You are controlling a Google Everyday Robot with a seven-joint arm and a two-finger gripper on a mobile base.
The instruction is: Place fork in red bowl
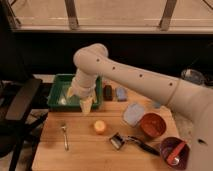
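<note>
Wooden table (90, 156) set against a dark window wall. At its back left sits a green tray (55, 94), its inside partly hidden by the arm. The red bowl (152, 131) at the right looks empty. The purple bowl (165, 147) in front of it holds 1 orange utensil (175, 153). The hand (86, 104) hangs over the tray's front edge, fingers apart, holding nothing. The fork (64, 136) lies flat on the table, near the hand and to its front left, well apart from the red bowl.

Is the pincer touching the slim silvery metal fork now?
Apart. In the camera view the pincer hangs at the green plastic tray's front edge, and bare wooden table lies between it and the slim silvery metal fork.
</note>
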